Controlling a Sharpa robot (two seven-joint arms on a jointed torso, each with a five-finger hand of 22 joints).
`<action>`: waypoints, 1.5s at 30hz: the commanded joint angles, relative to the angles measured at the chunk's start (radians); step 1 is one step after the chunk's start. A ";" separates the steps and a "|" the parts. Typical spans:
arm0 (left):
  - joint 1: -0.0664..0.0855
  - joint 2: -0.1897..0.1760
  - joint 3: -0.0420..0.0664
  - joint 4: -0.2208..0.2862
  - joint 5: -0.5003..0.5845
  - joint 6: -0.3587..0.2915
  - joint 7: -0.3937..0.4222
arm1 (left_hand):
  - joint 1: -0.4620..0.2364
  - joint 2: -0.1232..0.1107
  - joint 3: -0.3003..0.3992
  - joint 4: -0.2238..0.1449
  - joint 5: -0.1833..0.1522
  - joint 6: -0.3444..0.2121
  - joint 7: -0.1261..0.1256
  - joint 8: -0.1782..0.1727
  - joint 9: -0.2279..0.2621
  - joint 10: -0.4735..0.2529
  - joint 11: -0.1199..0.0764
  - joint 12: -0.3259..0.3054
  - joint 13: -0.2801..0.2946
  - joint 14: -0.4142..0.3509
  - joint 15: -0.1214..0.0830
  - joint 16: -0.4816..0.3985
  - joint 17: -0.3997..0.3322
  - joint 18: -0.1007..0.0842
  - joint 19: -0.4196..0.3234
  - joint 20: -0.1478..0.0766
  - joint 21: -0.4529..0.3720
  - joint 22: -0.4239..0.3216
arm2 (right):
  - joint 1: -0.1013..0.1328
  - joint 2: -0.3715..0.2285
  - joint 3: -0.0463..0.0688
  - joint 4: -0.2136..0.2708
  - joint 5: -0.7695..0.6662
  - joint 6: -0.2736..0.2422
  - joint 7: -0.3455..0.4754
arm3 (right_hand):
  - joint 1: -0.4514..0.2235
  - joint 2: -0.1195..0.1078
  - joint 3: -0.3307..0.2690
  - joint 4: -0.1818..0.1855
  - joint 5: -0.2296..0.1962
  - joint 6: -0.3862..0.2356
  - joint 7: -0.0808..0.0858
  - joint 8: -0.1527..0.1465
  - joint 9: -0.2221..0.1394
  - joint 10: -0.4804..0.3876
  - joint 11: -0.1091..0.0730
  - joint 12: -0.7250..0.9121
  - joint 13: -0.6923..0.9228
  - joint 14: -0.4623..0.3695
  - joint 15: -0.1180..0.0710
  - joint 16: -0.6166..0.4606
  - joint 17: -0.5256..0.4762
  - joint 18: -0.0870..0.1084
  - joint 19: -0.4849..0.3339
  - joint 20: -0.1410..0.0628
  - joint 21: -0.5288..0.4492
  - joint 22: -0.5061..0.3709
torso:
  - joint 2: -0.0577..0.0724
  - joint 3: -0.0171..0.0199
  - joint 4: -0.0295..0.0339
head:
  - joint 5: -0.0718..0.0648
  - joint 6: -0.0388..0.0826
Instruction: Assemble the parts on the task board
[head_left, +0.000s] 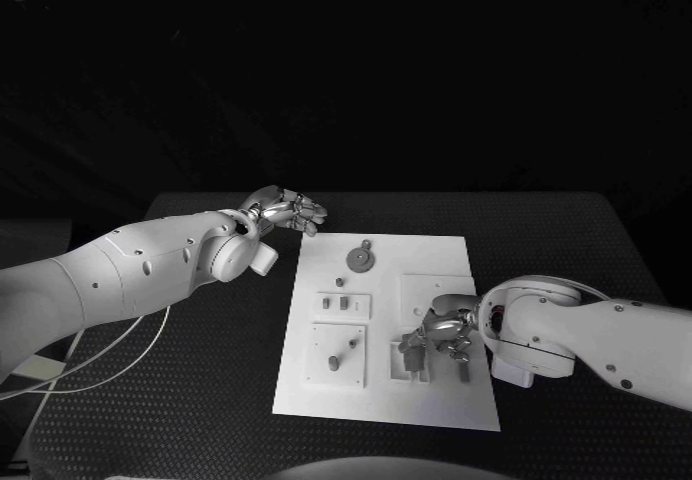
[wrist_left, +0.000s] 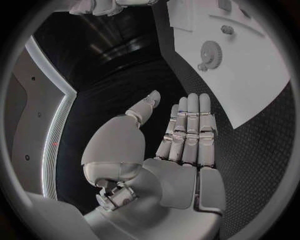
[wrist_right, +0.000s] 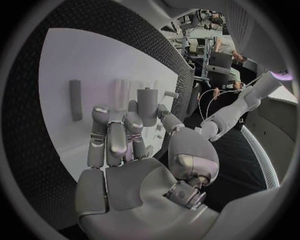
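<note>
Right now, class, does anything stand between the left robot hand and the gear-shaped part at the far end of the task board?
Nothing visible does. The left robot hand hovers empty off the task board's far left corner. Between it and the gear-shaped part lie only bare black table and bare white board.

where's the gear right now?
In the head view the gear lies flat on the far end of the task board, just right of the left hand, which hovers off the board's far-left corner.
</note>
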 joint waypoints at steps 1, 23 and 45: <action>0.001 0.001 0.001 0.003 0.006 0.013 0.007 | -0.013 0.001 -0.004 0.001 0.000 -0.005 -0.001 0.005 -0.001 -0.004 -0.001 0.006 -0.002 0.006 0.003 -0.004 0.001 0.019 0.007 0.000 -0.004 0.002 | -0.004 0.004 0.000 -0.002 0.015 0.042 -0.004 | 0.023 0.035 0.021 -0.010 0.003 0.020 0.012 -0.007 -0.001 0.005 0.000 0.007 -0.001 0.009 -0.007 -0.007 -0.002 0.023 0.005 0.003 0.003 0.016 | 0.000 0.0004 -0.0013 | 0.002 -0.002; 0.001 -0.001 0.001 0.005 0.006 0.013 0.006 | -0.013 0.001 -0.004 0.001 0.000 -0.005 -0.001 0.005 -0.002 -0.004 -0.001 0.006 -0.002 0.006 0.003 -0.006 0.003 0.019 0.007 0.000 -0.005 0.002 | -0.020 0.017 0.000 -0.022 -0.027 0.036 -0.008 | -0.014 0.005 0.024 0.010 0.003 0.023 0.012 -0.014 -0.004 -0.004 0.000 0.005 -0.008 0.006 -0.008 -0.008 -0.004 0.023 0.004 0.002 0.002 0.017 | 0.000 -0.0003 -0.0008 | 0.008 -0.007; 0.001 -0.005 0.001 0.009 0.006 0.010 0.006 | -0.014 0.001 -0.004 0.002 0.000 -0.005 -0.001 0.006 -0.003 -0.004 -0.001 0.006 -0.002 0.006 0.003 -0.007 0.005 0.019 0.007 0.000 -0.006 0.002 | -0.027 0.030 0.000 -0.030 -0.034 0.037 -0.009 | -0.056 -0.065 0.037 0.057 0.003 0.020 0.014 -0.024 -0.005 -0.020 0.001 -0.004 -0.023 -0.003 -0.007 -0.013 -0.014 0.023 0.003 0.000 -0.002 0.016 | 0.000 -0.0001 -0.0006 | 0.010 -0.013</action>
